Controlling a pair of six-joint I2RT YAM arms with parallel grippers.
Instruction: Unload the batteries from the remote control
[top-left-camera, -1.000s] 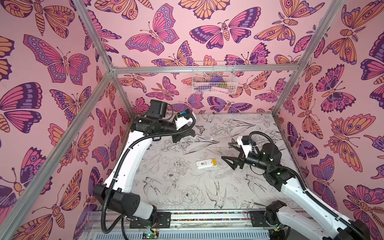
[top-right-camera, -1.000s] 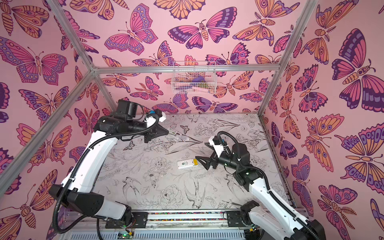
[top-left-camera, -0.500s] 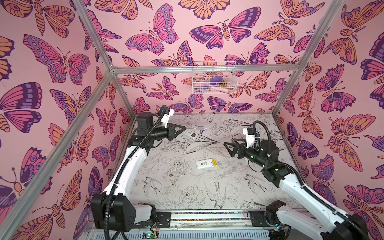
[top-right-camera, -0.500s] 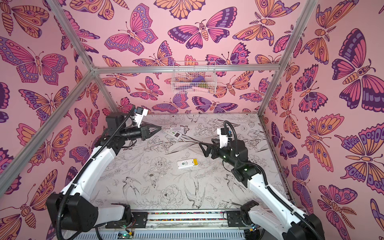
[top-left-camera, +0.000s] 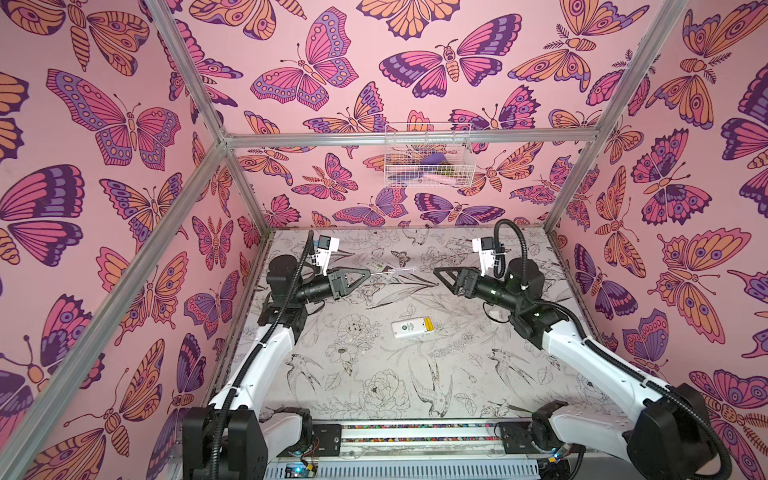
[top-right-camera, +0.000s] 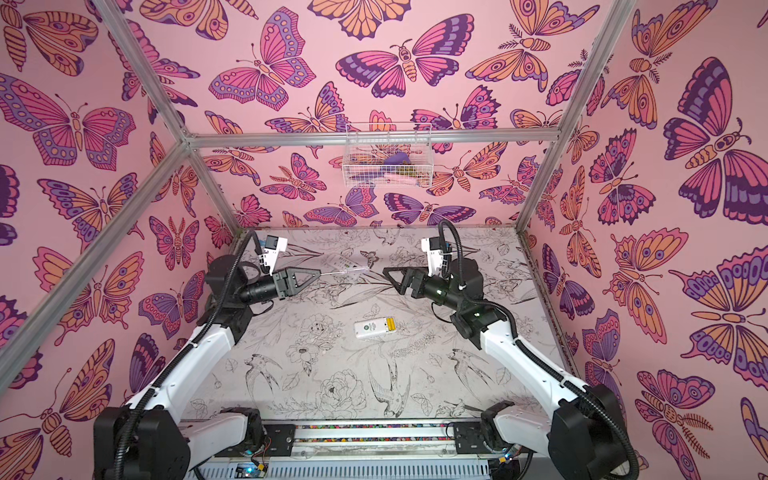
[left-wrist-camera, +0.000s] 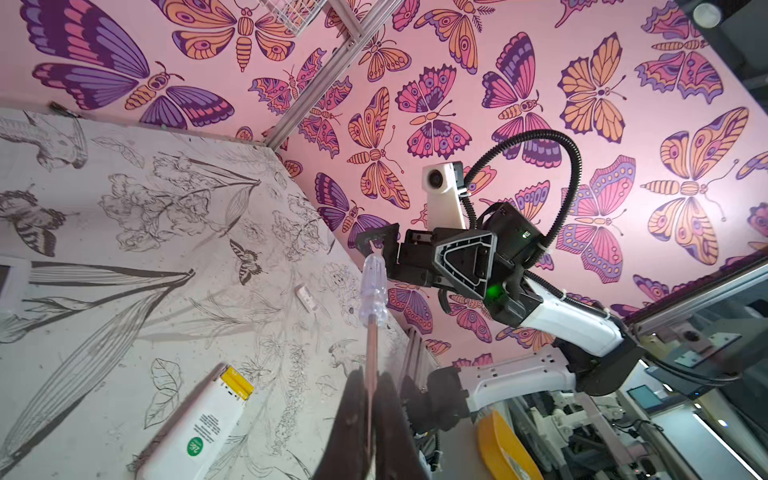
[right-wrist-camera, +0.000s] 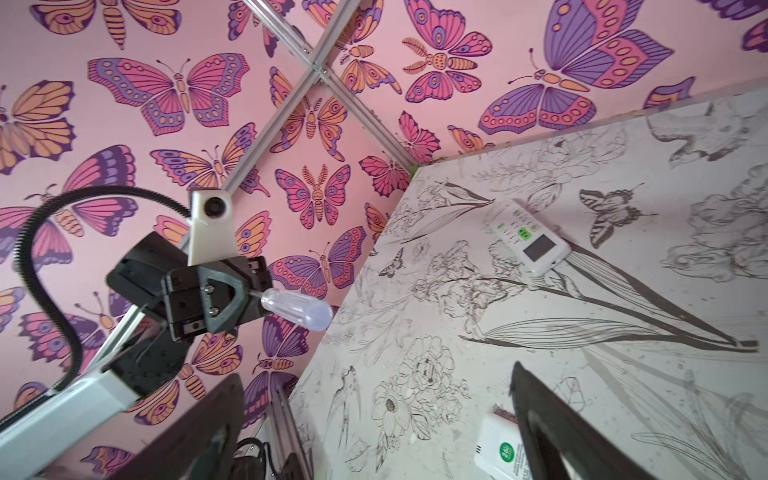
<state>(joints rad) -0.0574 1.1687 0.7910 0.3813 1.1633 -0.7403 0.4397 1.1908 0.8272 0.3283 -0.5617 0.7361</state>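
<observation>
The white remote control (top-left-camera: 406, 329) (top-right-camera: 368, 329) lies back-up in the middle of the table. Its compartment is open, with yellow batteries (top-left-camera: 428, 325) (top-right-camera: 390, 324) (left-wrist-camera: 237, 382) in its right end. My left gripper (top-left-camera: 367, 274) (top-right-camera: 318, 273) (left-wrist-camera: 370, 384) hangs above the table's back left. It is shut on the thin shaft of a clear-handled screwdriver (top-left-camera: 392, 272) (left-wrist-camera: 373, 291) (right-wrist-camera: 297, 310), whose handle points at my right gripper. The right gripper (top-left-camera: 437, 273) (top-right-camera: 386, 272) (right-wrist-camera: 374, 386) hovers open and empty, behind and above the remote (right-wrist-camera: 498, 453).
A second white remote (top-left-camera: 376, 262) (right-wrist-camera: 530, 237), buttons up, lies near the back wall. A small white piece (left-wrist-camera: 306, 297) lies on the table towards the right side. A wire basket (top-left-camera: 428, 160) hangs on the back wall. Pink walls close in three sides.
The right gripper has risen and drawn back from beside the remote. The left arm now holds the screwdriver level, pointing towards the middle.
</observation>
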